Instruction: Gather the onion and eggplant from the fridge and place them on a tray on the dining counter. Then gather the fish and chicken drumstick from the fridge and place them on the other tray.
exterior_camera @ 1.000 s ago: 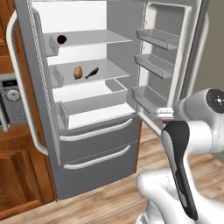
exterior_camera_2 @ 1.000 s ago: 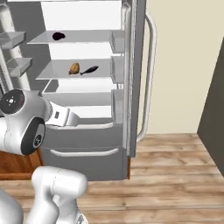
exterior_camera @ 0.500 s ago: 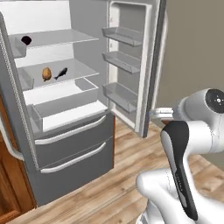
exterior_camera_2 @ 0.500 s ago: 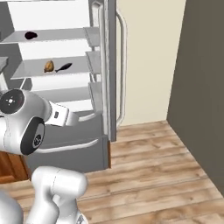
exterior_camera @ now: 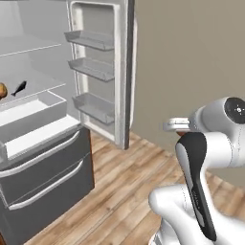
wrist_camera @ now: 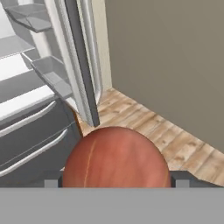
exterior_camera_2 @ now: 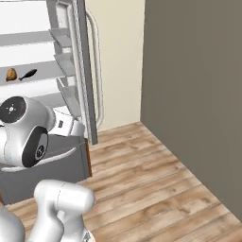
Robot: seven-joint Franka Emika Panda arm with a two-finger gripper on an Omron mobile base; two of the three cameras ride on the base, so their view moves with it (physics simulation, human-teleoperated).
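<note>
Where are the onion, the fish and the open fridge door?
onion [wrist_camera: 116, 157], hand view, middle of its skin
fish [exterior_camera: 19, 88], left base view, on its dark body
fridge door [exterior_camera: 122, 72], left base view, on its edge

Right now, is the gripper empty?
No, in the hand view a round reddish-brown onion sits between the gripper fingers, held.

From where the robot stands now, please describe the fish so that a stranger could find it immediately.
Look at the open fridge and its middle inner shelf. Two small foods lie there side by side; the fish is the thin, dark one with a tail, unlike the rounded brown chicken drumstick next to it.
</note>
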